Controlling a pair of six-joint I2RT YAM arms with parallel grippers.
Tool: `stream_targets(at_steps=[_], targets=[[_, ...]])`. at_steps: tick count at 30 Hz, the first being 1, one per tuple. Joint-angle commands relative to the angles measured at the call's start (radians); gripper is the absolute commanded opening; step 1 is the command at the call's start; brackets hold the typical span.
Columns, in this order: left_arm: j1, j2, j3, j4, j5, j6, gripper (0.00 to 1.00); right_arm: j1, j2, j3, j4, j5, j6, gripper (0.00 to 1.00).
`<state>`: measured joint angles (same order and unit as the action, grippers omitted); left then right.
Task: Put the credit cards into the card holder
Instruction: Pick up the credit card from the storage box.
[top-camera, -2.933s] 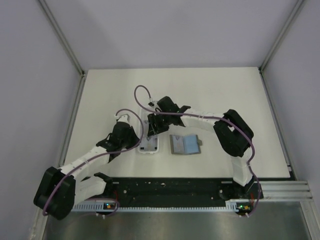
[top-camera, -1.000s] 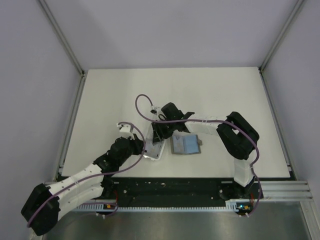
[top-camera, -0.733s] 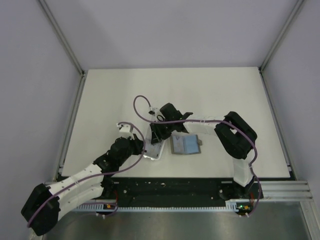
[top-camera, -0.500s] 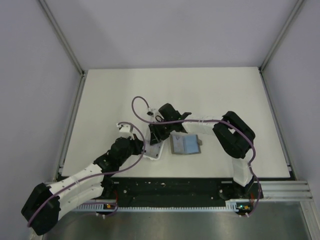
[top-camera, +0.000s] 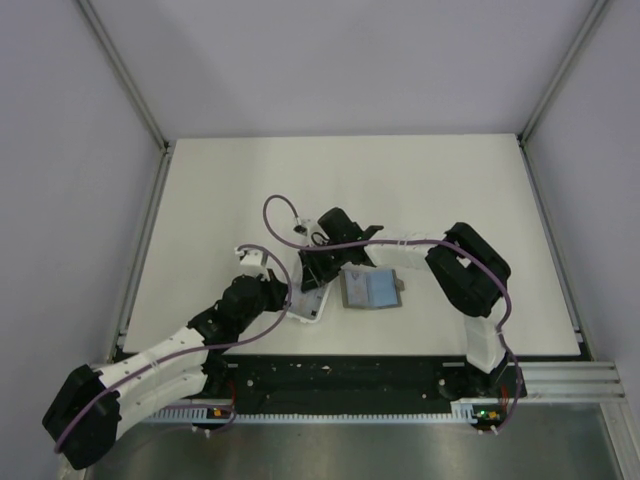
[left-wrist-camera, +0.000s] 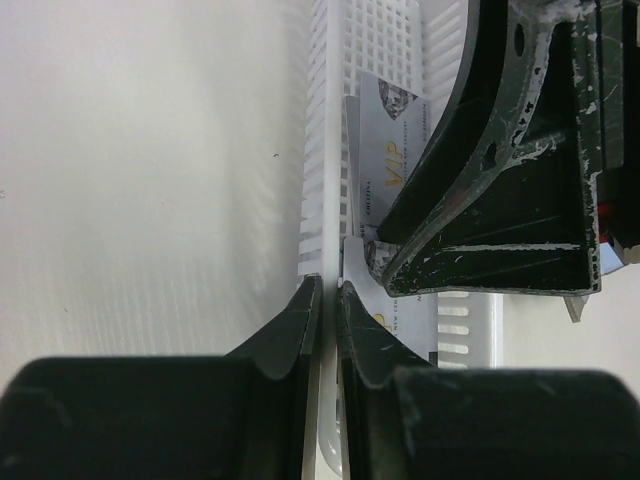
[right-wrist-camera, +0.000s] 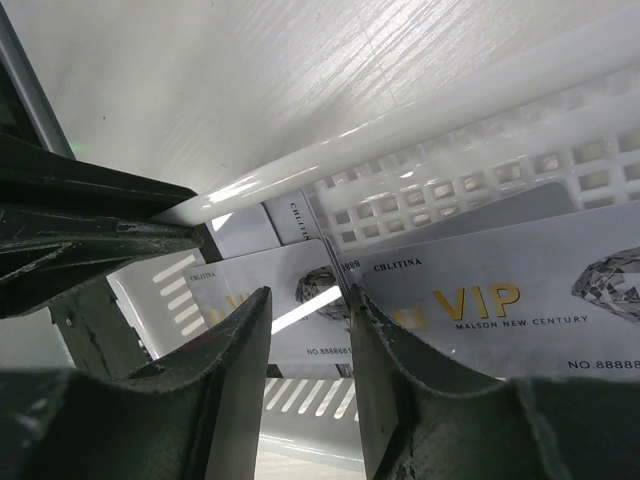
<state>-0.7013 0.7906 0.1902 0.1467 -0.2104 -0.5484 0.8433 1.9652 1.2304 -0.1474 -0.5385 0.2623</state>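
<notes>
The card holder (top-camera: 372, 290) lies open and flat on the table, bluish-grey inside. To its left is a white slotted tray (top-camera: 311, 307) holding several silvery credit cards (right-wrist-camera: 505, 290) printed "VIP". My left gripper (top-camera: 285, 298) is shut on the tray's side wall (left-wrist-camera: 326, 240), seen in the left wrist view (left-wrist-camera: 328, 287). My right gripper (top-camera: 314, 272) reaches down into the tray. In the right wrist view it (right-wrist-camera: 310, 305) is open, its fingers on either side of a card (right-wrist-camera: 285, 290) lying in the tray. The cards also show in the left wrist view (left-wrist-camera: 377, 150).
The tray lies slightly askew, its right side close to the card holder. My right gripper's dark body (left-wrist-camera: 500, 180) fills the tray just beyond my left fingers. White tabletop (top-camera: 400, 190) stretches behind, with grey walls on three sides.
Since 2.9 s ago my left arm drew back while staying shut on the tray's near left wall, and the tray turned askew. In the last second my right gripper edged slightly left.
</notes>
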Motion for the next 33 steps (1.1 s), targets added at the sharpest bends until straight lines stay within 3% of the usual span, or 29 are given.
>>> stream_targets(at_steps=[1,24,27,33], targets=[[0.002,0.001,0.026,0.028,-0.030,-0.001,0.00,0.025,-0.061,-0.014,0.000,-0.133,0.006,0.36],[0.002,0.035,0.040,0.011,-0.049,-0.015,0.00,0.025,-0.095,-0.051,0.029,-0.288,0.028,0.34],[0.002,0.039,0.040,0.010,-0.046,-0.016,0.00,0.025,-0.101,-0.066,0.028,-0.250,0.026,0.28],[0.002,0.038,0.048,-0.019,-0.084,-0.042,0.00,0.025,-0.182,-0.111,0.034,-0.045,0.070,0.04]])
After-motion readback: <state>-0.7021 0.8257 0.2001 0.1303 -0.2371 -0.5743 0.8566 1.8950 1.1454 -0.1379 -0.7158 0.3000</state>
